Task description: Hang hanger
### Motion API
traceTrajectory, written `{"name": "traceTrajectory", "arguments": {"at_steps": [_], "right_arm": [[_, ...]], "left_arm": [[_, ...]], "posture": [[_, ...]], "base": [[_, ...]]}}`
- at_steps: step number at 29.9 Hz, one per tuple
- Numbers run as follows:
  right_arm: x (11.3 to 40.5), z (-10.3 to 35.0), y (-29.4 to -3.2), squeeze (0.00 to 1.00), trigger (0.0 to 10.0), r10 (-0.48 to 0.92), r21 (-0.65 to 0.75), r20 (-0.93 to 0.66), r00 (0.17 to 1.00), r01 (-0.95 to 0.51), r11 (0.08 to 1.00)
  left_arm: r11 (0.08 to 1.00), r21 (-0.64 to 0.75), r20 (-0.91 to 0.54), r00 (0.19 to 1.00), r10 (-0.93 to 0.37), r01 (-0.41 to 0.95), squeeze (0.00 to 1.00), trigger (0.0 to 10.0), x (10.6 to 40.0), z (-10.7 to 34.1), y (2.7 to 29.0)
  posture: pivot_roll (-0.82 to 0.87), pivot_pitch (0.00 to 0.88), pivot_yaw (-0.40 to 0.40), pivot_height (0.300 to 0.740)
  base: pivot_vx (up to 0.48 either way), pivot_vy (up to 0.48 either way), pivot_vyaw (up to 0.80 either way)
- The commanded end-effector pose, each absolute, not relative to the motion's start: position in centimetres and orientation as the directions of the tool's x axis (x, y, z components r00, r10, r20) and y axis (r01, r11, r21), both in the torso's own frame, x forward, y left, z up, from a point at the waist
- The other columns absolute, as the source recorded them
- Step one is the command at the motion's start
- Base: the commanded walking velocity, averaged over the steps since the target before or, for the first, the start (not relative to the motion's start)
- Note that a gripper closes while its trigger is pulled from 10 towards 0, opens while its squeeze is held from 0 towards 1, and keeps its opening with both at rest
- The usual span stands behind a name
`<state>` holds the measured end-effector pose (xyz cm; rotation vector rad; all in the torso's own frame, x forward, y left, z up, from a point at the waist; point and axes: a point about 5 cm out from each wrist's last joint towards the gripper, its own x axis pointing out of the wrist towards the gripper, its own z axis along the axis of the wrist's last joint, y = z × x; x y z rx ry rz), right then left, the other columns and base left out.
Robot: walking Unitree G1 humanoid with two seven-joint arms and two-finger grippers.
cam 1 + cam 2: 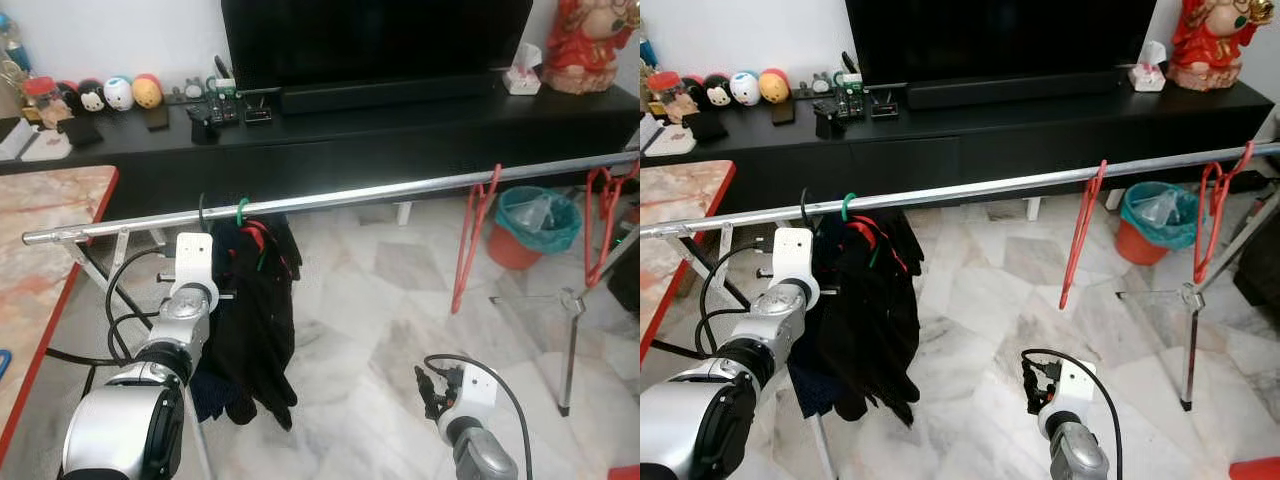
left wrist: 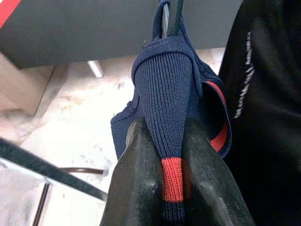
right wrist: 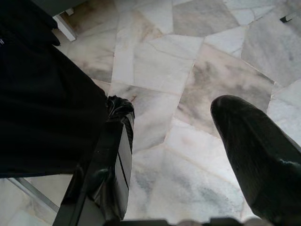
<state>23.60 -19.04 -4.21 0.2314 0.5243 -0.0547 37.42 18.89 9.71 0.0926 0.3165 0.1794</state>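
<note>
A silver clothes rail [image 1: 350,195] runs across in front of me. At its left end, dark clothes [image 1: 262,310] hang from a green hanger hook [image 1: 241,210] and a black hook [image 1: 203,212]. My left gripper [image 2: 165,125] is raised just below that end, shut on a navy knit garment [image 2: 167,84] with a red stripe, beside a black shirt [image 2: 263,117]. Two bare red hangers [image 1: 472,235] [image 1: 603,220] hang farther right on the rail. My right gripper [image 3: 173,103] is low over the marble floor, open, with nothing between its fingers.
A black TV stand [image 1: 350,130] with small toys and remotes runs behind the rail. A teal-lined orange bin [image 1: 535,225] sits on the floor at the right, near the rack's leg [image 1: 570,340]. A red-edged marble table [image 1: 50,230] is at my left.
</note>
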Motion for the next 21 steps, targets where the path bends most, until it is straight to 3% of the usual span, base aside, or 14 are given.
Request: {"name": "traceTrajectory", "arguments": {"at_steps": [1, 21], "right_arm": [[23.9, -4.0, -19.3, 0.0, 10.0, 0.012, 0.2, -0.501, 0.866, 0.102, 0.975], [24.3, -3.7, -18.8, 0.0, 10.0, 0.035, 0.209, -0.488, 0.872, 0.078, 0.975]], "left_arm": [[0.972, 0.12, -0.281, 0.933, 0.226, -0.2, 0.0, 10.0, 38.1, 10.9, 19.2], [0.978, 0.183, -0.416, 0.894, 0.168, -0.099, 0.0, 10.0, 36.8, 8.1, 17.9]], "posture": [[-0.08, 0.0, 0.008, 0.74], [-0.08, 0.0, 0.012, 0.74]], "base": [[0.0, 0.0, 0.0], [0.0, 0.0, 0.0]]}}
